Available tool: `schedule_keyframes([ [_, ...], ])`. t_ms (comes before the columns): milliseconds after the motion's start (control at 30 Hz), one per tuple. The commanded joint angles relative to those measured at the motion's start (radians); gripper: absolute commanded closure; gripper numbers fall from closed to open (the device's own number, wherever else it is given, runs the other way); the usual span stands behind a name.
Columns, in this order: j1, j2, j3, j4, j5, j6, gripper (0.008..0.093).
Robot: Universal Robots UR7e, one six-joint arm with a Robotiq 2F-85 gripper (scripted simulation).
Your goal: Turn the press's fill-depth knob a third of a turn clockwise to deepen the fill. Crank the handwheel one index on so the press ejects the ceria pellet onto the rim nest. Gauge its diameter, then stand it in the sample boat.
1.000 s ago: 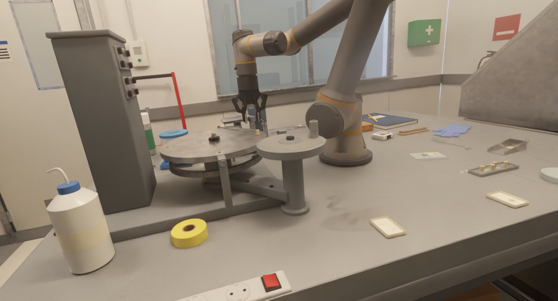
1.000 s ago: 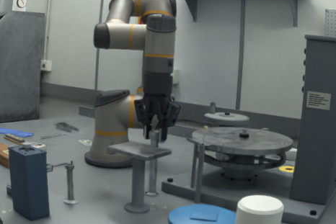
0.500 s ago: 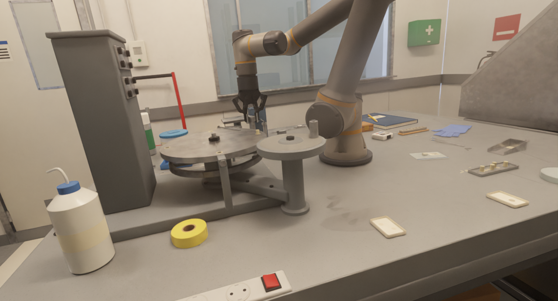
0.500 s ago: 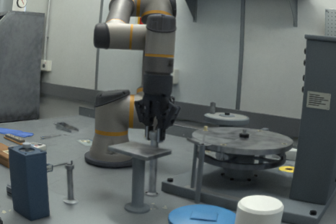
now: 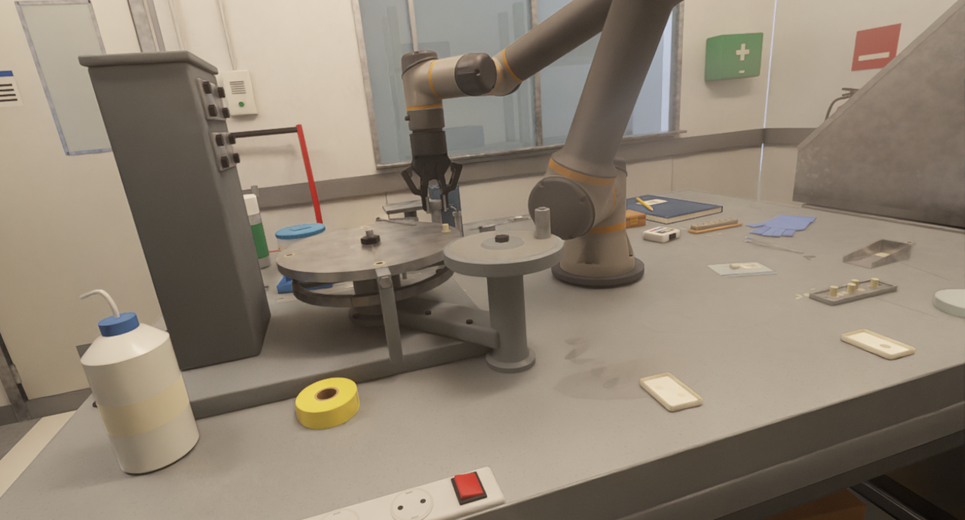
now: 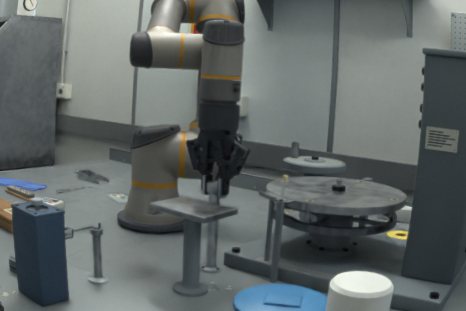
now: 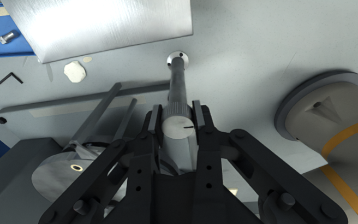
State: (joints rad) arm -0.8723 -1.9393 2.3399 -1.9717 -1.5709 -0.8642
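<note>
The fill-depth knob [image 7: 177,122] is a small knurled metal cap on a thin upright post, behind the press's round table, and my gripper [image 7: 175,119] is closed around it from above. A black index line on the knob's top points to the right in the wrist camera. The knob [image 6: 213,188] stands just in front of a small square platform [image 6: 194,207]. The round table [image 5: 361,247] lies left of the handwheel [image 5: 503,251], which has an upright crank peg [image 5: 542,222]. A small pale pellet [image 5: 445,227] sits at the table's far rim. The sample boat [image 5: 852,290] lies far right with pale pellets in it.
Left of the round table stands the press's tall grey column [image 5: 179,207]. My arm's base [image 5: 594,247] stands right of the handwheel. A wash bottle [image 5: 138,389], a yellow tape roll [image 5: 327,402], white trays [image 5: 670,391] and a power strip [image 5: 418,500] lie toward the bench's front.
</note>
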Motion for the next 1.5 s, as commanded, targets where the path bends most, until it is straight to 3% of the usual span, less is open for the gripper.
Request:
schedule_keyframes([
  [0,0.0,0.0,0.0,-0.001,0.0,0.003,0.0934],
  [700,0.0,0.0,0.0,-0.001,0.0,0.239,0.0934],
  [1467,0.0,0.0,0.0,-0.001,0.0,0.877,0.0934],
])
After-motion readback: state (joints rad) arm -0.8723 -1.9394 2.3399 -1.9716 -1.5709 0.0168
